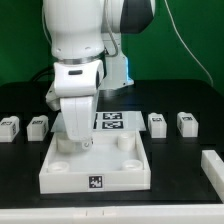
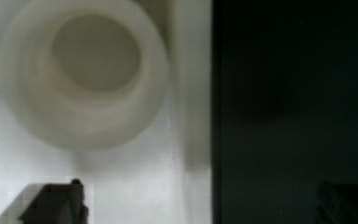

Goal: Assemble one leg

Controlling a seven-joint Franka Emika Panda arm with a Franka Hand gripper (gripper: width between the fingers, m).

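Observation:
The large white square panel (image 1: 95, 168) lies on the black table with round sockets at its corners. My gripper (image 1: 75, 140) hangs low over the panel's far corner on the exterior view's left. In the wrist view one round socket (image 2: 87, 70) fills the upper left, close and blurred, with the panel's edge beside it. My gripper (image 2: 208, 205) is open and empty, its dark fingertips (image 2: 51, 205) wide apart. Two legs (image 1: 10, 127) (image 1: 38, 127) stand on the table at the exterior view's left, and two more legs (image 1: 157, 123) (image 1: 186, 122) at its right.
The marker board (image 1: 110, 121) lies just behind the panel. A white block (image 1: 213, 166) sits at the exterior view's lower right. The arm's white body (image 1: 80, 50) towers over the panel's far side.

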